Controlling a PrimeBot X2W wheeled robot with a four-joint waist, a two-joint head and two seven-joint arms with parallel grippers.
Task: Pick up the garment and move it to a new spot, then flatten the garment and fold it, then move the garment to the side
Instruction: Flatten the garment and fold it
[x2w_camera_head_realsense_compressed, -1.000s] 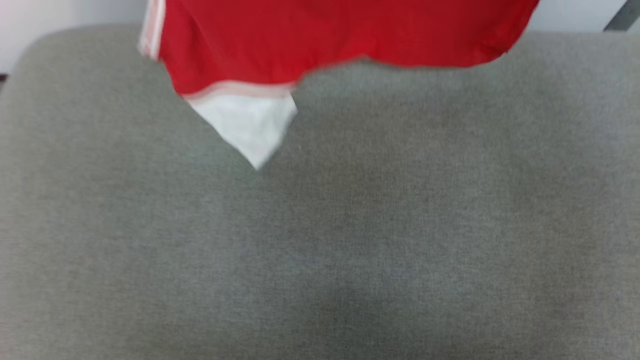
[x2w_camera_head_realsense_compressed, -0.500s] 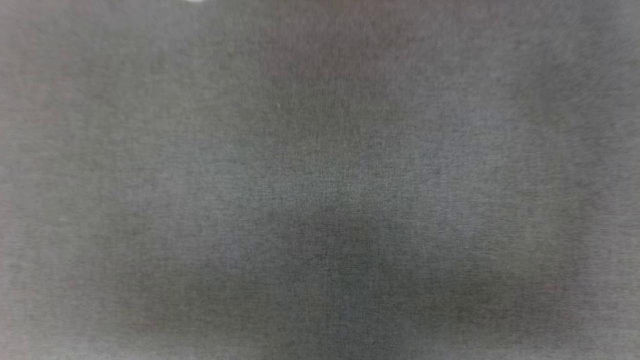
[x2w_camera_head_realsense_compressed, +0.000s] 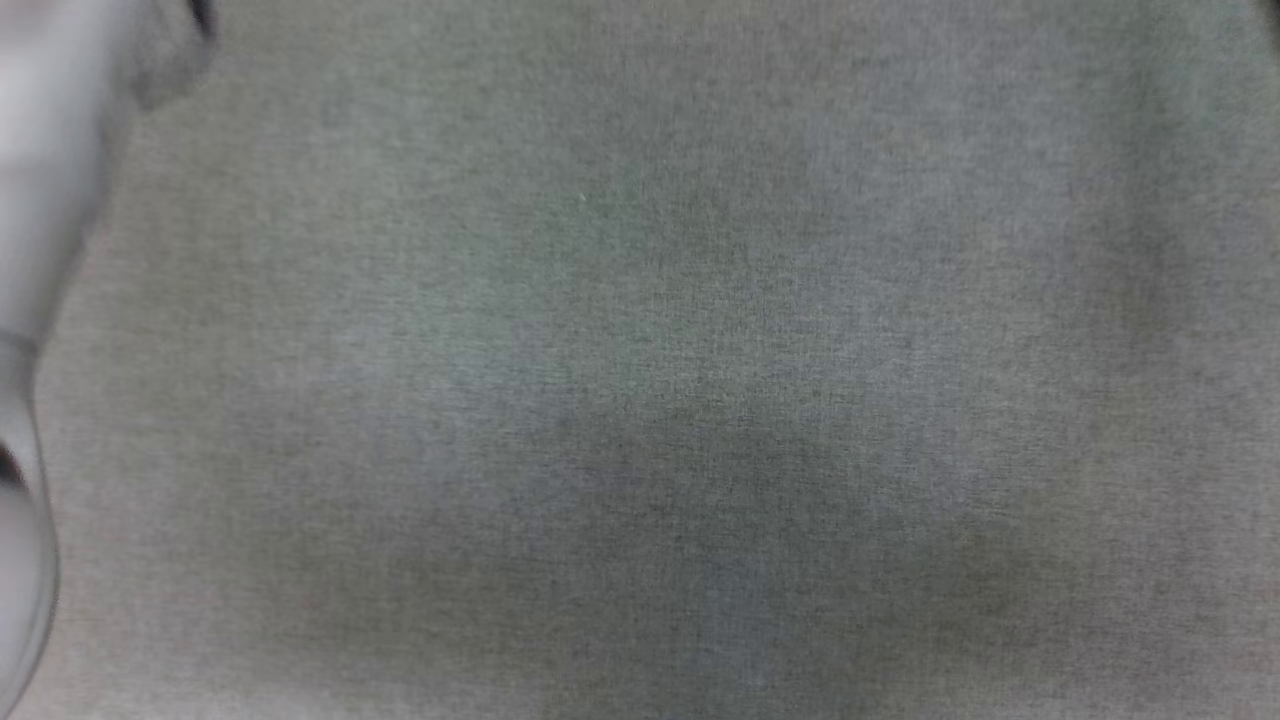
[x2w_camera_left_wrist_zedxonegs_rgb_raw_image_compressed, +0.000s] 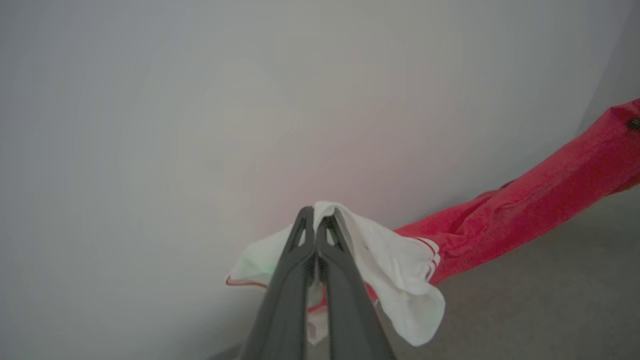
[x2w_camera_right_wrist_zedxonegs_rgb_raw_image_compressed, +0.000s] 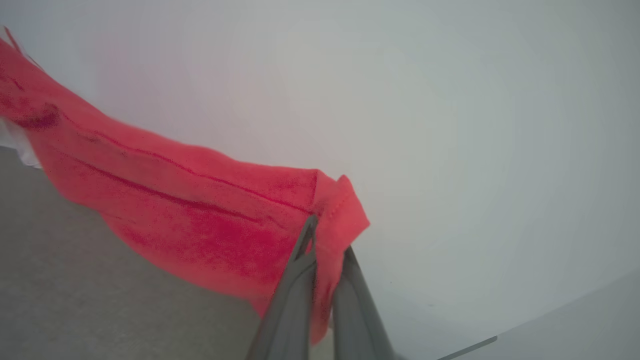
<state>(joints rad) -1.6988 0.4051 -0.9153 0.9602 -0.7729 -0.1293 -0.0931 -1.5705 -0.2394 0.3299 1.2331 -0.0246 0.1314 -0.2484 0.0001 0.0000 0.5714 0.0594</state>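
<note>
holding the garment (x2w_camera_left_wrist_zedxonegs_rgb_raw_image_compressed: 525, 210) strung between both grippers, lifted above the grey surface (x2w_camera_head_realsense_compressed: 700, 350). 
pinching the white panel end in the left gripper (x2w_camera_left_wrist_zedxonegs_rgb_raw_image_compressed: 317, 216), fingers pressed together on the cloth, white fold draped over the tips and sagging toward the grey surface. 
pinching a red hemmed corner in the right gripper (x2w_camera_right_wrist_zedxonegs_rgb_raw_image_compressed: 329, 239), fingers clamped with cloth wedged between them. 
long axis: gripper to gripper, roughly level over the grey surface, white end toward the left, red end toward the right. 
in left wrist view, running from the fingers out to the right edge as a taut red band with striped trim just past the white part. 
in right wrist view, garment (x2w_camera_right_wrist_zedxonegs_rgb_raw_image_compressed: 175, 200) running from the fingers to the upper left, lower edge hanging slack above the grey surface. 
behind the grey surface, plain pale wall (x2w_camera_left_wrist_zedxonegs_rgb_raw_image_compressed: 150, 125). 
in head view, just bare grey surface plus a blurred pale forearm (x2w_camera_head_realsense_compressed: 40, 200) along its left edge.
</note>
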